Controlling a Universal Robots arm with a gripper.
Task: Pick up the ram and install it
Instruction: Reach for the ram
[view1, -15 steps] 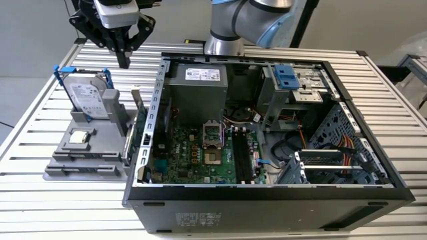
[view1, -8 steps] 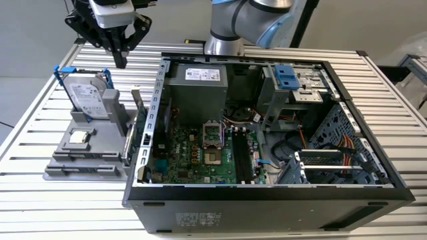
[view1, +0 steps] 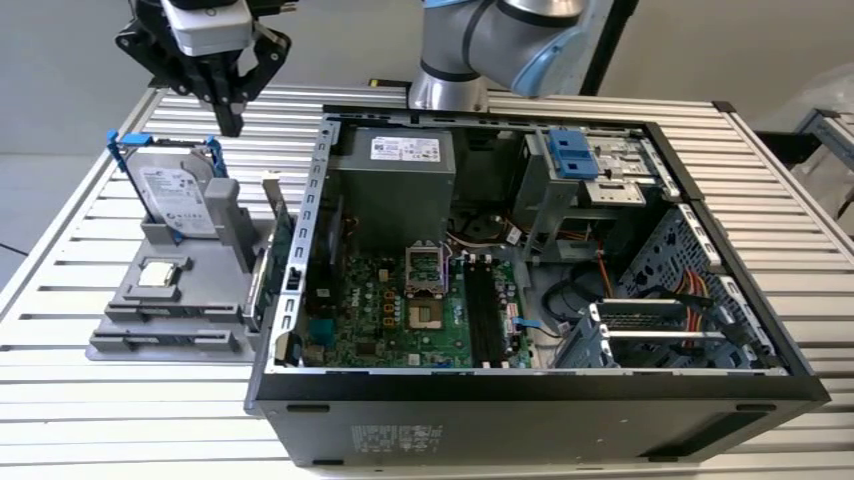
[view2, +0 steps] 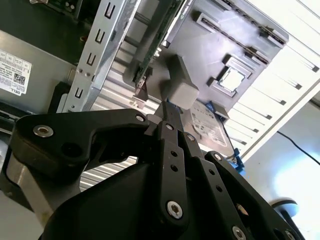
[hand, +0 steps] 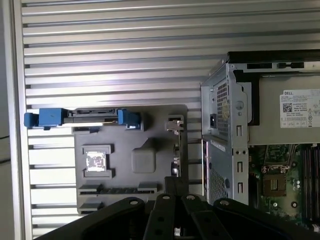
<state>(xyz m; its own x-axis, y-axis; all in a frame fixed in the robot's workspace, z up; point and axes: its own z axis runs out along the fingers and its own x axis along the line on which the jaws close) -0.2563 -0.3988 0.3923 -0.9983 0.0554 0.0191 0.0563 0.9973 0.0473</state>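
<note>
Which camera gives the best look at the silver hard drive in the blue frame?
The exterior view: the hard drive stands upright in the grey holder, its labelled face toward the camera. The first wrist view looks down on its top edge. The second wrist view shows part of its face beyond the claw.

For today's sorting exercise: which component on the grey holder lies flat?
The small square silver processor chip lies flat; the blue-framed silver hard drive and the slim dark ram stick stand on edge.

Arm (view1: 501, 35) high, fingers (view1: 230, 118) pressed together, tips pointing down
</note>
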